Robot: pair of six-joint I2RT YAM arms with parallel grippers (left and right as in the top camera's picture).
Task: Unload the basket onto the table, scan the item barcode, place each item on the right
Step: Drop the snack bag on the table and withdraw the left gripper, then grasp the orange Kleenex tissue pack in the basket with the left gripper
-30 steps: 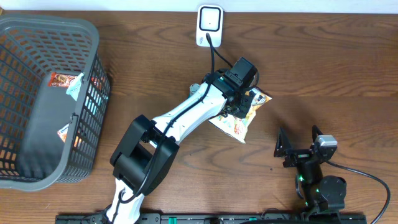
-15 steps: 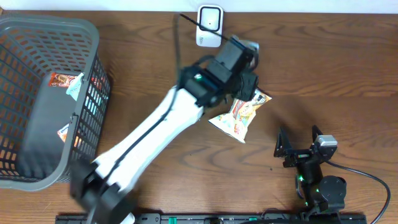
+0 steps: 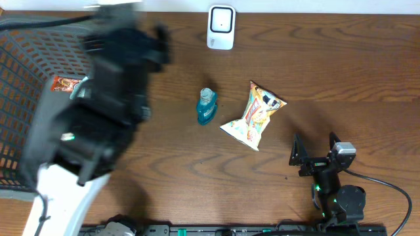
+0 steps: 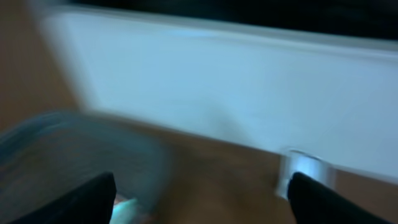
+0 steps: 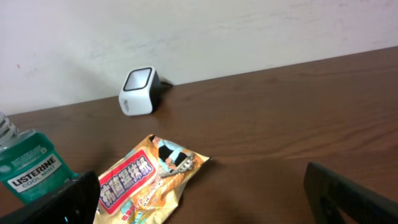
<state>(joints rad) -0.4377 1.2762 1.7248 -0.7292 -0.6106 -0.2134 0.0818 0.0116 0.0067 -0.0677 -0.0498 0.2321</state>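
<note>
A yellow snack packet (image 3: 252,115) (image 5: 143,180) lies flat on the wooden table, with a green mouthwash bottle (image 3: 207,106) (image 5: 31,171) just left of it. The white barcode scanner (image 3: 221,27) (image 5: 138,91) stands at the back edge. My left gripper (image 3: 128,46) (image 4: 202,205) is a motion-blurred mass over the basket's right side, far left of the packet, its fingers wide apart and empty. My right gripper (image 3: 315,147) (image 5: 208,202) rests open near the front right, facing the packet, with nothing between its fingers.
A grey plastic basket (image 3: 20,39) fills the left end of the table and holds a few packets (image 3: 65,84). The scanner's cable runs off the back edge. A black cable trails from the right gripper at the front right.
My left gripper has opened and left the snack packet, and the arm has swung fast to the left over the basket. The bottle now shows. The right arm has not moved.
</note>
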